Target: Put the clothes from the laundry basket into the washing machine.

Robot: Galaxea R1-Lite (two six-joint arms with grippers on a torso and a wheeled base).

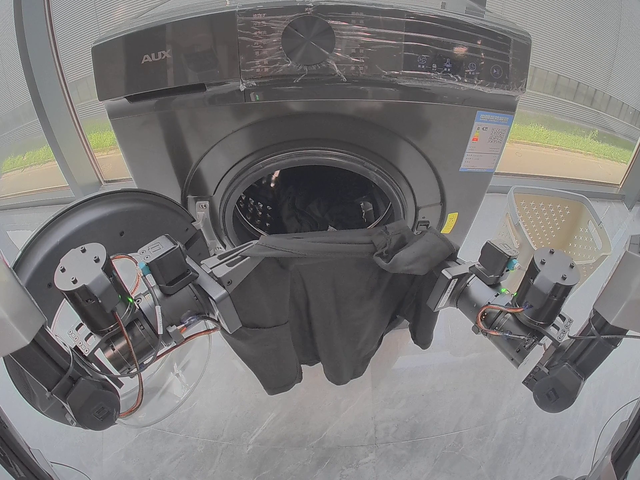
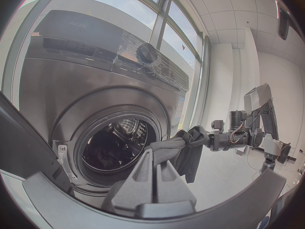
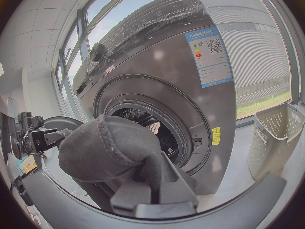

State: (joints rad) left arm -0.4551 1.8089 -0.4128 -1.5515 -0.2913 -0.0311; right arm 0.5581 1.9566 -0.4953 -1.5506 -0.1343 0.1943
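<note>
Both pincers are pressed tight on the dark shirt (image 1: 333, 308), the left gripper (image 2: 154, 166) pinching one top corner and the right gripper (image 3: 154, 191) the other, bunched one. It hangs stretched just in front of the washer (image 1: 167, 141)'s round steel drum (image 1: 313, 198), with the perforated plastic basket (image 1: 533, 192) off to the right. It's soft, light, limp knit that will probably sag and snag on the rim, so top-edge holds look best.
</note>
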